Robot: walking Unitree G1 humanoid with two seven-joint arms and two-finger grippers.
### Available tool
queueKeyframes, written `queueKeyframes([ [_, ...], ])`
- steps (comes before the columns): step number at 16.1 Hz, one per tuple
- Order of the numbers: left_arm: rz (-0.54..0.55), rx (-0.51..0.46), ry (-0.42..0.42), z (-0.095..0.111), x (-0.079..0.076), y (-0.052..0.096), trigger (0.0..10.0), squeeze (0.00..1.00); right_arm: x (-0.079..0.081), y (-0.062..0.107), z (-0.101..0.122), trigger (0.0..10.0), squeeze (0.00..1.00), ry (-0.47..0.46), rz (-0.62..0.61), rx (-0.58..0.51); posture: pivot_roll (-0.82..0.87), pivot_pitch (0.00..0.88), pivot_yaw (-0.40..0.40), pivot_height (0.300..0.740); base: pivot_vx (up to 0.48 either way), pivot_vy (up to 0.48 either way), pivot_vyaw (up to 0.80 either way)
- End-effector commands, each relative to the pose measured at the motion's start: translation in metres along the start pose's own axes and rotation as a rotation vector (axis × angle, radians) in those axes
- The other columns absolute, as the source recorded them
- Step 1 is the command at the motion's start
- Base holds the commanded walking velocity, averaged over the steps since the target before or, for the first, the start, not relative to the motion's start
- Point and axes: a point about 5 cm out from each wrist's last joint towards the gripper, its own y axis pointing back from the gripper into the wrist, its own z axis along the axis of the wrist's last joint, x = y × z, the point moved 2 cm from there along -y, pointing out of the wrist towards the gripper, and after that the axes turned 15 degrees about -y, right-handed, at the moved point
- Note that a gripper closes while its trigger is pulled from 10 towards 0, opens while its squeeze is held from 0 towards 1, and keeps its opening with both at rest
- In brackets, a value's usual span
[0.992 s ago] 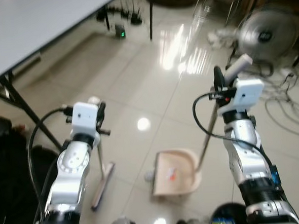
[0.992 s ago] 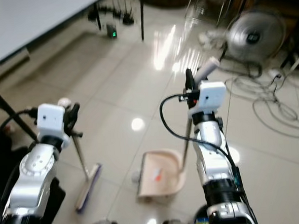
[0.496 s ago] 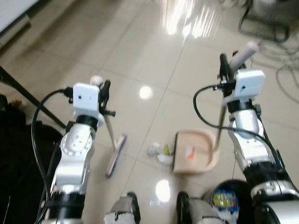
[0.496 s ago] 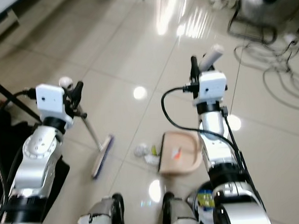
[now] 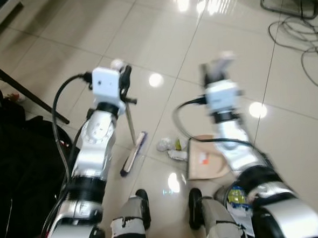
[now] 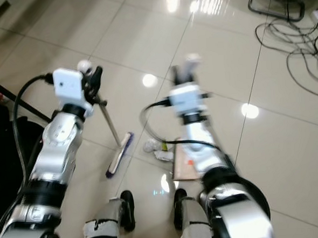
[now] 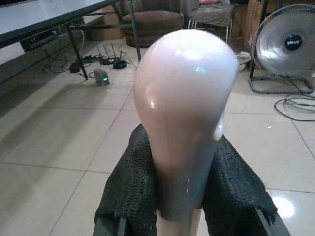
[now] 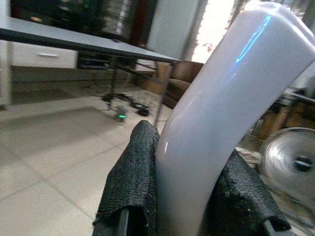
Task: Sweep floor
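We hold the broom (image 5: 132, 132) in our left pincer (image 7: 183, 194); its two black fingers (image 7: 132, 182) press on either side of the pale, rounded handle top (image 7: 184, 98), so the pincer is clamped on the broom; from the head views the thin metal shaft slants down from the pincer to the flat brush head (image 5: 134, 153), which rests on the glossy beige tile floor (image 5: 159, 38) just ahead of our left foot (image 5: 128, 223).

Our right pincer (image 8: 189, 196) is clamped on the dustpan handle (image 8: 216, 103); the black fingers (image 8: 134, 177) sit against both sides of the white curved grip; the right arm (image 5: 233, 141) is blurred in the head views, and it covers part of the dustpan (image 5: 205, 160), a pale pink tray lying flat on the floor just ahead of our right foot (image 5: 205, 216); a small orange scrap (image 5: 203, 160) lies inside it.

Between the brush head and the dustpan's open edge sits a small heap of litter (image 5: 170, 148), crumpled white bits with something yellow-green among them; it lies just beside the dustpan, apart from the brush.

A dark bundle (image 5: 16, 160) lies on the floor on our left, beside a black counter leg (image 5: 16, 87); grey cables (image 5: 300, 40) loop over the tiles far on the right; a standing fan (image 7: 288, 46) and a couch (image 7: 157, 22) show in the left wrist view.
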Motion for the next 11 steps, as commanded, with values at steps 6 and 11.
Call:
queueKeyframes([
  [6,0.015,0.046,0.030,-0.015,-0.004,-0.004,10.0,0.00,0.055,0.016,0.001,10.0,0.00,-0.094,0.108,-0.032,0.28,0.421,0.047,0.740,0.000,0.000,0.00],
  [11,-0.023,-0.040,0.149,0.008,-0.011,-0.014,10.0,0.00,0.058,0.022,-0.003,10.0,0.00,-0.103,0.111,-0.011,0.26,0.413,0.033,0.740,0.000,0.000,0.00],
])
